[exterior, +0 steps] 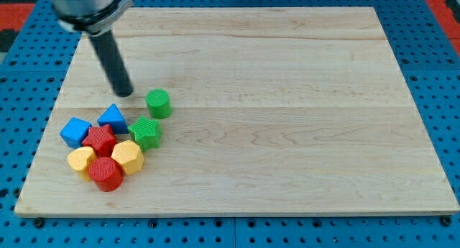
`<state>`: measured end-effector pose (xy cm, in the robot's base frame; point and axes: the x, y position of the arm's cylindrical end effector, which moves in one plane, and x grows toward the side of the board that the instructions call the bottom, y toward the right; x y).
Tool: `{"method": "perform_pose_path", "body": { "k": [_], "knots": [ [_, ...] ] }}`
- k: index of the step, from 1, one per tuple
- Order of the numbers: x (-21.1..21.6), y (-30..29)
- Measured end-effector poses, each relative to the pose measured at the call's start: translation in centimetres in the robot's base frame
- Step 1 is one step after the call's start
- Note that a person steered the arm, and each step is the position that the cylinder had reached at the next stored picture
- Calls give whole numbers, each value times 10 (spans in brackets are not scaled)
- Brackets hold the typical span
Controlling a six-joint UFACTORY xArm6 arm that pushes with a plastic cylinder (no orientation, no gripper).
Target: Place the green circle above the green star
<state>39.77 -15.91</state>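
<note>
Presently the green circle [158, 103] stands on the counter [287, 118] toward the view's left, just beyond the green star [146, 132] on the star's upper right, the two close but seemingly apart. In my judgement the circle is already roughly above the star, offset slightly to the view's right; a small nudge leftward would square it up.

My tip [124, 94] rests on the counter just left of the circle, near it but not visibly touching. I carry no fingers, so there is nothing to clench or release; the rod only pushes.

The star sits at the upper right edge of a tight cluster: blue triangle [112, 117], blue cube [75, 131], red star [100, 140], two yellow blocks [128, 156] and a red cylinder [106, 174]. Any push near that cluster risks disturbing the star.
</note>
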Motion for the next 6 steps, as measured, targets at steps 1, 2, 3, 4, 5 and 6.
{"method": "perform_pose_path", "body": {
  "k": [1,2,3,4,5,6],
  "knots": [
    [-12,60],
    [34,81],
    [46,56],
    [45,54],
    [45,55],
    [43,55]
  ]
}}
